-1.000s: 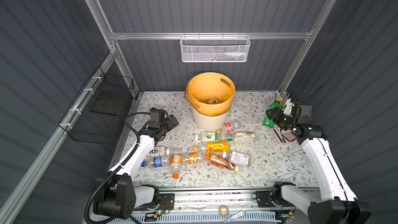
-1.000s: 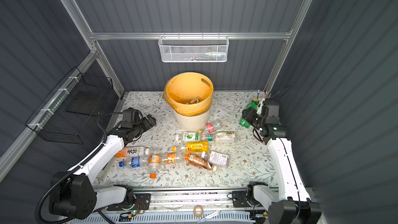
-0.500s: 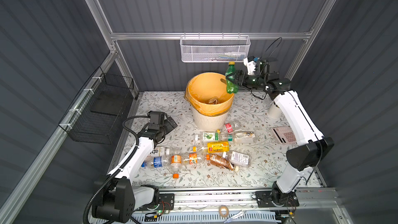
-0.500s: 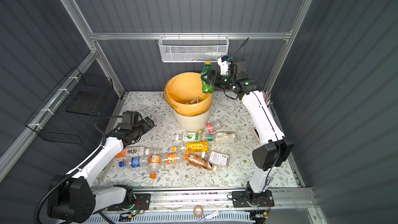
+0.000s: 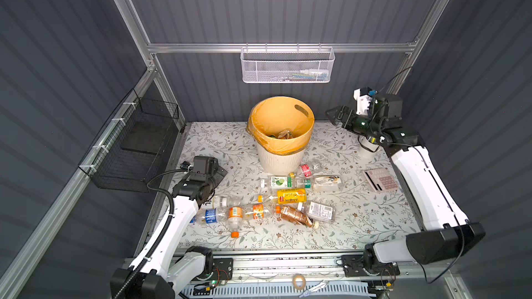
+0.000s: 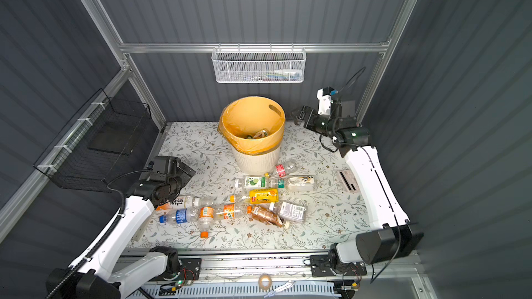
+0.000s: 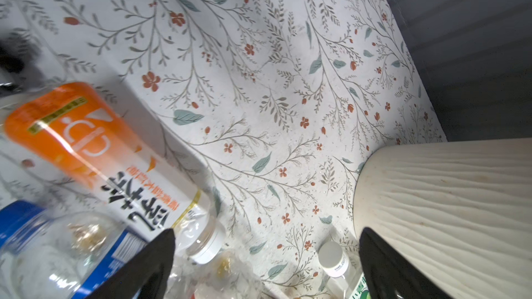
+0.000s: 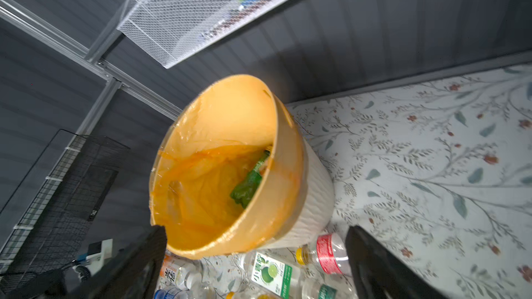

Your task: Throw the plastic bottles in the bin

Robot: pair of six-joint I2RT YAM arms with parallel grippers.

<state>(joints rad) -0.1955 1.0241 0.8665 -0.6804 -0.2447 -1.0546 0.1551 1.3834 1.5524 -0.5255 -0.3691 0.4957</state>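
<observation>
Cream-white ribbed plastic forms the round bin (image 5: 280,159), lined with an orange-yellow bag, which stands at the back middle of the floral-patterned desk (image 5: 359,220) in both top views. About a dozen small plastic bottles (image 5: 290,196) with colourful labels lie on their sides in front of it. The left end effector (image 5: 219,173) sits low, just beside the leftmost bottles. The right end effector (image 5: 331,115) is raised to the right of the bin's rim, released and empty.

From the left wrist, the left end effector (image 7: 267,231) is spread wide with nothing between its fingers. An orange-and-white labelled bottle (image 7: 115,168) and a blue-labelled bottle (image 7: 57,254) lie near it, and the bin's ribbed wall (image 7: 446,211) is close.

From the right wrist, the right end effector's black fingers (image 8: 374,254) stand wide apart. A green plastic bottle (image 8: 249,185) lies inside the bin, leaning against the liner.
</observation>
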